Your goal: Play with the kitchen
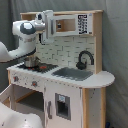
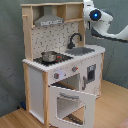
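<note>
The kitchen (image 1: 65, 80) is a tall white and light-wood toy with a white tile back in the first exterior view and a pegboard back (image 2: 50, 37) in the second exterior view. Its grey range hood (image 2: 50, 21) hangs above the stove, where a small metal pot (image 1: 31, 61) (image 2: 49, 56) stands. A black faucet (image 1: 85, 59) (image 2: 75, 39) curves over the sink (image 1: 72, 74) (image 2: 82, 50). The oven door (image 2: 70, 102) hangs open. My gripper (image 1: 48, 23) is up at the top shelf, just left of the microwave (image 1: 75, 23). In the second exterior view the gripper is in front of the kitchen's top.
The white arm (image 1: 25, 40) reaches in from the first exterior view's left, above the stove. In the second exterior view the arm (image 2: 97, 17) sits at the kitchen's upper right corner. A grey curtain hangs behind, and the floor (image 2: 112, 107) is wood.
</note>
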You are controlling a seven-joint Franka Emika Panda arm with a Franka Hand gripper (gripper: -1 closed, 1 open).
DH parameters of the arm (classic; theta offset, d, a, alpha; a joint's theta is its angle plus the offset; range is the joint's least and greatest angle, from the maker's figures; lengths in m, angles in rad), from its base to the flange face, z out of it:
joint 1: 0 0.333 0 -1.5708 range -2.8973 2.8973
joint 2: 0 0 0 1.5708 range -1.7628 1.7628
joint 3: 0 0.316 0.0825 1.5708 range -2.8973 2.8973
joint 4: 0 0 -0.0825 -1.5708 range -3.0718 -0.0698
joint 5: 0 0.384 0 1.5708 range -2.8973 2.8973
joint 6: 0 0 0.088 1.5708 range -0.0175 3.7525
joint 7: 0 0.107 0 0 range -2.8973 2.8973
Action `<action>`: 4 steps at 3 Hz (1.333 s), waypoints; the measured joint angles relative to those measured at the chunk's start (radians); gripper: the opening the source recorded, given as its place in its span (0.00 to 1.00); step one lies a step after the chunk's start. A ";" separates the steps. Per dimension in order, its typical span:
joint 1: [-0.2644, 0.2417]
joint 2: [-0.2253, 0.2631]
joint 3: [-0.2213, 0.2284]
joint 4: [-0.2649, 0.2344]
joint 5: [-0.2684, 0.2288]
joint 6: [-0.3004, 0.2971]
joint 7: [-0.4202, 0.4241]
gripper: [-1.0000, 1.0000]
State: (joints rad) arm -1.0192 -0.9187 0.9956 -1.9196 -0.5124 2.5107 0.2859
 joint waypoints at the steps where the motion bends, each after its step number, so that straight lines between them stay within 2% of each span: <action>1: 0.063 -0.017 -0.047 -0.064 0.000 0.033 0.000 0.00; 2: 0.116 -0.030 -0.094 -0.121 0.000 0.081 0.000 0.00; 3: 0.133 -0.030 -0.127 -0.168 0.001 0.165 0.004 0.00; 4: 0.146 -0.030 -0.112 -0.154 0.001 0.235 0.035 0.00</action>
State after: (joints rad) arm -0.8730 -0.9489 0.8836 -2.0735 -0.5113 2.7457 0.3210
